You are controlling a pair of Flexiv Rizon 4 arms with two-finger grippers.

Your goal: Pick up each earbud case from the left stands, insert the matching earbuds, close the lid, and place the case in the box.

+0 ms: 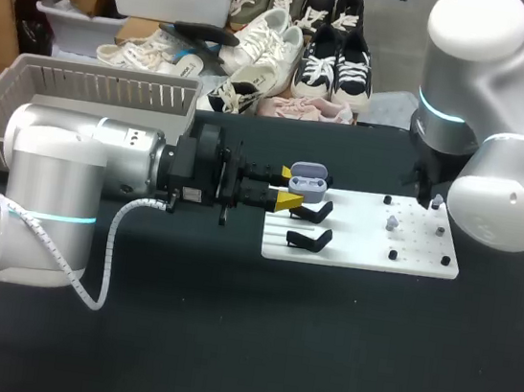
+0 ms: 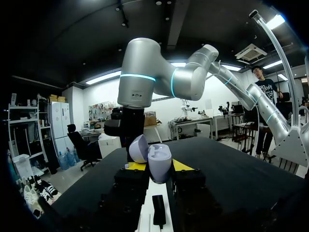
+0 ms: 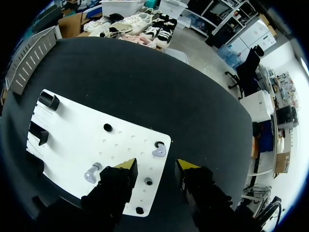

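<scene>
Closest in, the left arm (image 1: 72,171) lies stretched level and low over the black table (image 1: 223,346). Its left gripper (image 1: 289,187) has both yellow tips pressed to the sides of the earbud case (image 1: 310,175) (lid standing open), with two bare black stands (image 1: 309,239) just beside the fingers on the white board (image 1: 361,253). The right gripper (image 3: 155,169) hangs pointing down over the board's other end, fingers parted on nothing, one earbud (image 3: 158,151) just ahead of them and a second earbud (image 3: 91,173) beside one finger. Bare tabletop lies open past the board's edges, and the grey box (image 1: 93,87) sits behind the left arm.
</scene>
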